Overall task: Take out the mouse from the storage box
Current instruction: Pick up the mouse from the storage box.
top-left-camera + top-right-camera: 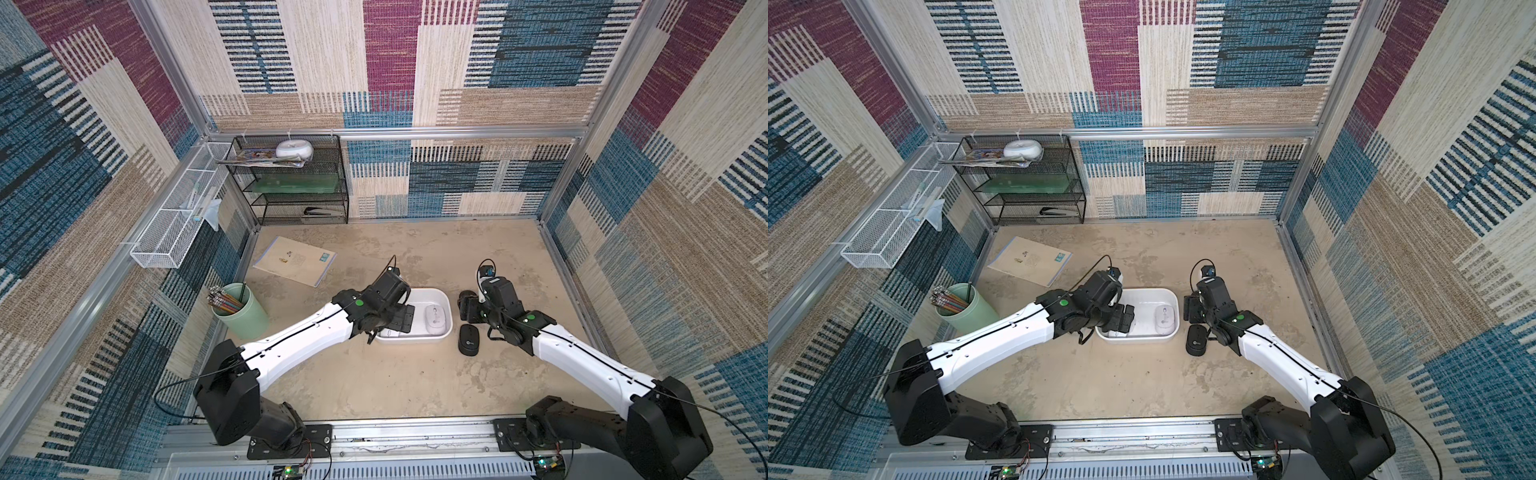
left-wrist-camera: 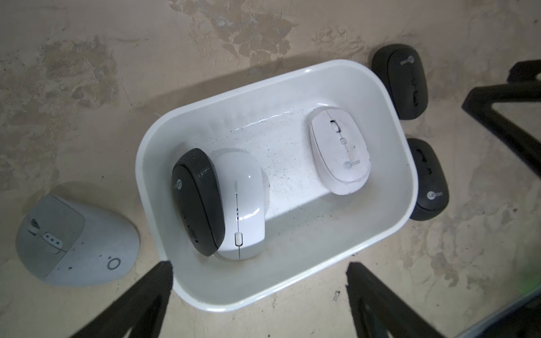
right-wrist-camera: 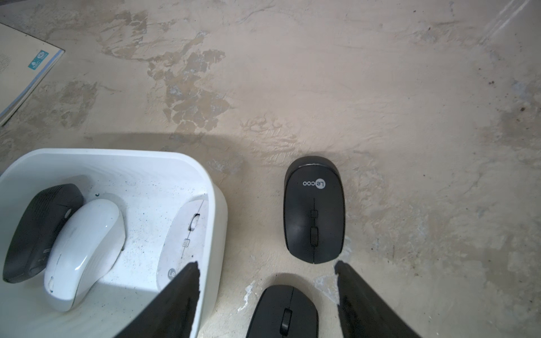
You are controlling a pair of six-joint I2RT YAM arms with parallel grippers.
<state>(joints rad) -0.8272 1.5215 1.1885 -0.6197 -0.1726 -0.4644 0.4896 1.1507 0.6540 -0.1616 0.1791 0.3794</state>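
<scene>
Three mice (image 2: 341, 155) lying in storage box (image 2: 234, 281); I'm eyeing glossy white mouse (image 2: 243, 202) (likely light, rigid, slippery: pinch across flanks); left gripper (image 2: 259, 263), right gripper (image 3: 265, 263) both gaping, empty

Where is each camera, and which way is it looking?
Top views: high over the robot's base, looking down at the table; left arm, right arm show.
Left wrist: rides the left arm, looks down into the storage box; left gripper shows, open.
Right wrist: rides the right arm, looks down at a black mouse; right gripper shows, open.
Both wrist views share the storage box and glossy white mouse.
</scene>
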